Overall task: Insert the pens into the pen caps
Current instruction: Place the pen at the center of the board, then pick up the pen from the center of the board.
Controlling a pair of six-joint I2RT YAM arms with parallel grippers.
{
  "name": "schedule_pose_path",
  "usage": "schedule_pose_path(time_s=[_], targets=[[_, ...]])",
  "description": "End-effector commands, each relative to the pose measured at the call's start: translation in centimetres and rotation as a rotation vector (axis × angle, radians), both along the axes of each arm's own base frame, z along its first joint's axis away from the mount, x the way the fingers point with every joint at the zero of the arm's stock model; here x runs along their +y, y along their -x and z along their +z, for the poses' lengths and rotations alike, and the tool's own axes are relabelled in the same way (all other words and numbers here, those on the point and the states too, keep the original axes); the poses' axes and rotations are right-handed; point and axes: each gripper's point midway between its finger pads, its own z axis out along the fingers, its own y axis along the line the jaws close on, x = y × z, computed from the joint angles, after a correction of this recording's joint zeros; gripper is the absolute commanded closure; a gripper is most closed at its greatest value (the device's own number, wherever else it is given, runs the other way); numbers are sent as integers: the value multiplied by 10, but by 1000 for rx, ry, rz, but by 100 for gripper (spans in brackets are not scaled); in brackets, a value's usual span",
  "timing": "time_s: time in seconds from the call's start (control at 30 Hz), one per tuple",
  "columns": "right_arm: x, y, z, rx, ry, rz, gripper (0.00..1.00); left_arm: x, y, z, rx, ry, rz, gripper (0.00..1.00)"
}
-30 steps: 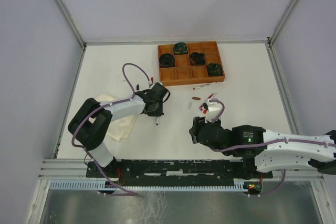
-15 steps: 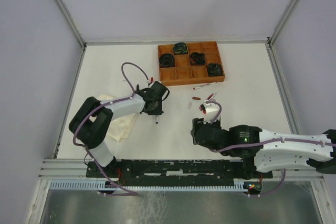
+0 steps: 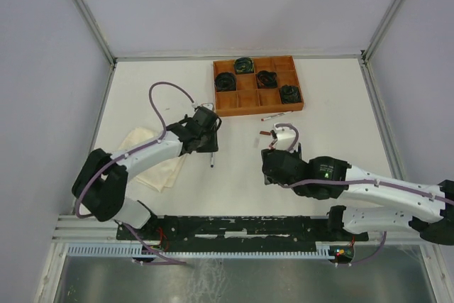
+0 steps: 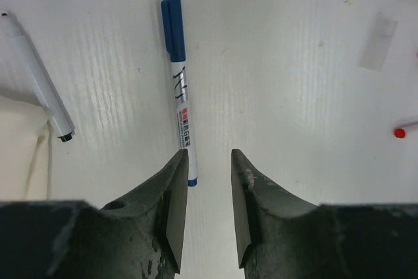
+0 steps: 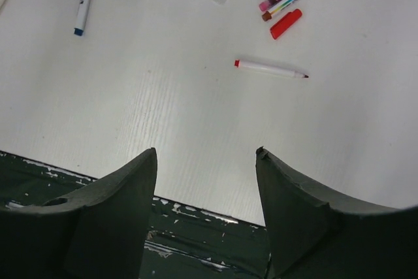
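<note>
White surface (image 4: 294,96): blue-capped pen (image 4: 179,89) lies free before your slightly parted, empty left pincer (image 4: 209,161); next, your spread, empty right pincer (image 5: 206,155) probably fetches the bare red-tipped pen (image 5: 271,68).

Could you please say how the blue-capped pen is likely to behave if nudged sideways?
The blue-capped pen looks slim and round, lying flat on the smooth table, so it would probably roll. Its plastic barrel seems stiff and light, likely easy to lift.
</note>
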Motion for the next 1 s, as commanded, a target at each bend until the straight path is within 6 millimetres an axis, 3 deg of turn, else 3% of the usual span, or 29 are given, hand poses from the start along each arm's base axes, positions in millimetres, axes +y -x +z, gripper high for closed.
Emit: schedule_pose_path(time_s=[0.0, 0.33, 0.7, 0.97], targets=[[-2, -17, 8, 13, -5, 6, 30, -7, -3, 49, -107, 76, -83, 61], [5, -78, -4, 39, -53, -164, 30, 27, 28, 97, -242, 78, -136, 60], [3, -169, -53, 66, -80, -536, 30, 50, 58, 136, -376, 112, -207, 58], [-5, -228, -79, 65, -146, -685, 30, 53, 59, 137, -409, 124, -200, 58]])
